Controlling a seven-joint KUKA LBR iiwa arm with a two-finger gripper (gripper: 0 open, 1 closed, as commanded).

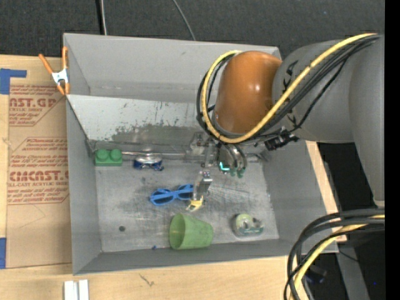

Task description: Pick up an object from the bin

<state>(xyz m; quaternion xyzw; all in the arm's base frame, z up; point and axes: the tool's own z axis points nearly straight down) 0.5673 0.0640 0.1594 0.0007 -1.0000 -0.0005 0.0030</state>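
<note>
My gripper (201,191) hangs below the orange wrist cover over the middle of the bin floor. Its fingertips sit just at the right end of a pair of blue toy sunglasses (170,195) lying flat. A small yellowish piece (195,204) shows right under the fingertips. Whether anything is between the fingers cannot be seen. A green plastic cup (189,232) lies on its side a little in front of the gripper, mouth toward the left.
A green brick (108,157) sits at the far left by the back wall. Beside it lies a blue-and-silver crushed can (148,162). A small round clear-green thing (247,225) rests at the front right. The arm covers the bin's right back part.
</note>
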